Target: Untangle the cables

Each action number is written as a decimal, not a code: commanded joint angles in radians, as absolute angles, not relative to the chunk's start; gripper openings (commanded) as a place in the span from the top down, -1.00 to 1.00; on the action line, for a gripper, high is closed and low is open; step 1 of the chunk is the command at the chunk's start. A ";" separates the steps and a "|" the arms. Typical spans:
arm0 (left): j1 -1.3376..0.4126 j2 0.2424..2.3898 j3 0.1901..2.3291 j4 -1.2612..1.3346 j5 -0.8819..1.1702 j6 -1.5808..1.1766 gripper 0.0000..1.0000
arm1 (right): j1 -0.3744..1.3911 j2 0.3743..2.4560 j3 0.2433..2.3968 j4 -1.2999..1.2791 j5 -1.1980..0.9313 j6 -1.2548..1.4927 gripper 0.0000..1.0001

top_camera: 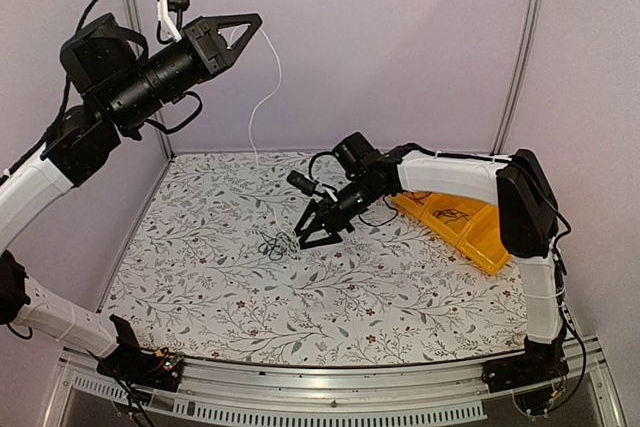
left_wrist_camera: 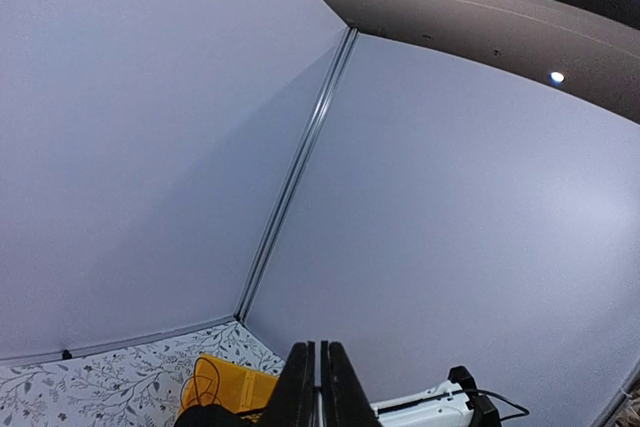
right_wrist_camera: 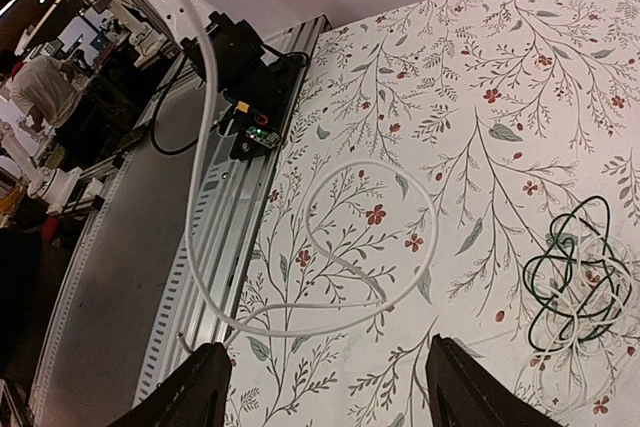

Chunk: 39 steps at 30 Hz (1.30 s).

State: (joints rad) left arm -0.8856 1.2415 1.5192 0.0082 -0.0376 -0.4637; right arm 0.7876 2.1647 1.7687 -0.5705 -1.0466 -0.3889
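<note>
Clump of thin cables (top_camera: 275, 245) sits on the floral worktop (top_camera: 400, 297), about mid-table, a bit toward the left edge. In the right wrist view the clump (right_wrist_camera: 575, 282) reads as dark green-black and whitish loops overlapping each other, flat on the cloth. Right gripper (top_camera: 302, 237) is low over the worktop just beside the clump on its right side, with its fingers spread apart and nothing between them. The right wrist view shows the same, both fingers wide and only cloth in the gap (right_wrist_camera: 330, 367). Can't tell if a fingertip touches a strand. Left gripper (top_camera: 252, 27) is raised high above the far left corner. Its fingers are pressed together on the top end of a white cable (top_camera: 268, 87), and the left wrist view shows them (left_wrist_camera: 320, 367) closed with only a thin pale sliver between. White cable hangs down from it in a loose curve toward the far edge. In the right wrist view, white cable (right_wrist_camera: 205, 127) runs down and hangs in one open loop above the cloth, near the clump on the side toward the near left corner, with a gap between loop and clump. Yellow bin (top_camera: 470, 237) sits at the right edge under the right arm's forearm, also visible low in the left wrist view (left_wrist_camera: 235, 382).
</note>
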 commanded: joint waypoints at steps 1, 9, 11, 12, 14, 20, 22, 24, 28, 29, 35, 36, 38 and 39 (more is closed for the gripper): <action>-0.904 1.227 1.502 0.038 -0.046 -0.468 1.00 | 0.802 2.126 1.813 -0.584 -1.057 -0.431 -0.46; -0.904 1.235 1.496 0.049 -0.043 -0.468 1.00 | 0.836 2.080 1.858 -0.532 -0.894 -0.413 -0.38; -0.905 1.236 1.492 0.055 -0.043 -0.468 1.00 | 0.845 2.072 1.858 -0.534 -0.883 -0.422 -0.23; -0.905 1.236 1.491 0.056 -0.042 -0.467 1.00 | 0.848 2.069 1.856 -0.537 -0.882 -0.426 -0.10; -0.904 1.235 1.490 0.059 -0.046 -0.467 1.00 | 0.852 2.067 1.850 -0.538 -0.876 -0.431 0.29; -0.904 1.226 1.477 0.062 -0.065 -0.458 1.00 | 0.851 2.052 1.839 -0.531 -0.802 -0.433 1.00; -0.904 1.223 1.475 0.062 -0.079 -0.452 1.00 | 0.851 2.041 1.826 -0.534 -0.761 -0.436 1.00; -0.904 1.216 1.467 0.060 -0.100 -0.444 1.00 | 0.843 2.025 1.793 -0.541 -0.727 -0.449 1.00; -0.903 1.195 1.407 0.033 -0.199 -0.442 1.00 | 0.785 1.950 1.712 -0.562 -0.687 -0.478 1.00; -0.903 1.190 1.381 0.031 -0.220 -0.436 0.94 | 0.765 1.913 1.694 -0.570 -0.678 -0.485 1.00; -0.895 1.218 1.245 0.028 -0.234 -0.386 0.47 | 0.617 1.745 1.594 -0.651 -0.637 -0.550 1.00; -0.895 1.236 1.239 0.023 -0.221 -0.380 0.40 | 0.585 1.708 1.584 -0.670 -0.631 -0.557 1.00; -0.895 1.286 1.241 0.008 -0.193 -0.369 0.22 | 0.516 1.658 1.559 -0.707 -0.618 -0.580 1.00; -0.894 1.307 1.247 0.004 -0.177 -0.364 0.17 | 0.479 1.636 1.548 -0.724 -0.610 -0.588 1.00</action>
State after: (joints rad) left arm -0.8898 1.2331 1.2537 0.0257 -0.2108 -0.4049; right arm 0.5838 1.7454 1.5894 -0.6350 -0.6525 -0.5301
